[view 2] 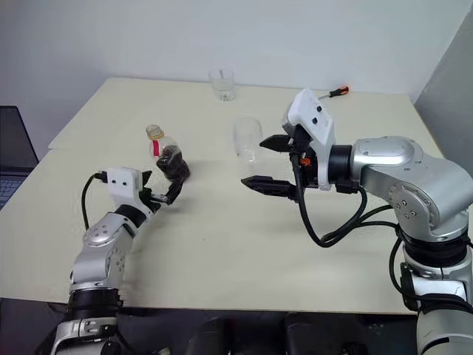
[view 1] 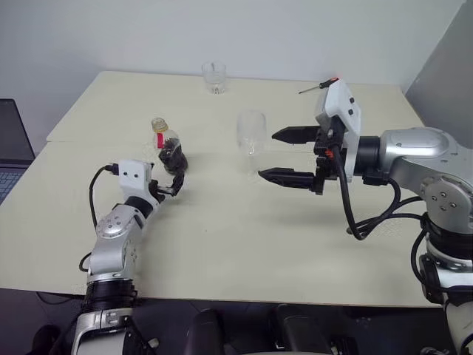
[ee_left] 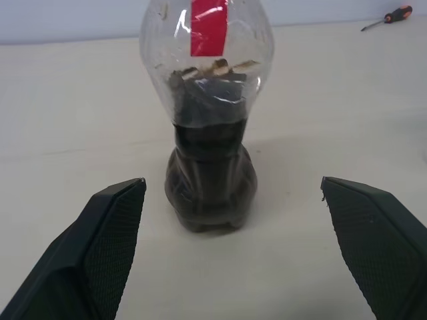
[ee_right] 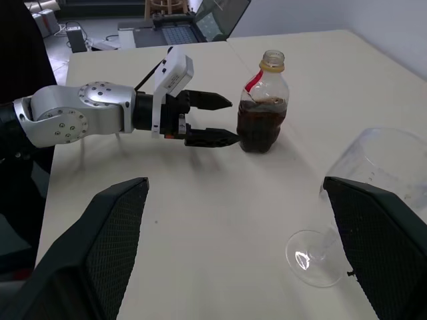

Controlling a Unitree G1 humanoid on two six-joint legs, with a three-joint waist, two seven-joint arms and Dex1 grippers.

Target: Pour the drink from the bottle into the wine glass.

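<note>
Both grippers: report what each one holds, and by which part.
Nothing is held. The left gripper is open with the bottle just ahead of its spread fingers, untouched. The right gripper is open beside the wine glass, not gripping it.

Cream table [view 1: 222,244] — plain white wall [view 1: 148,33]
</note>
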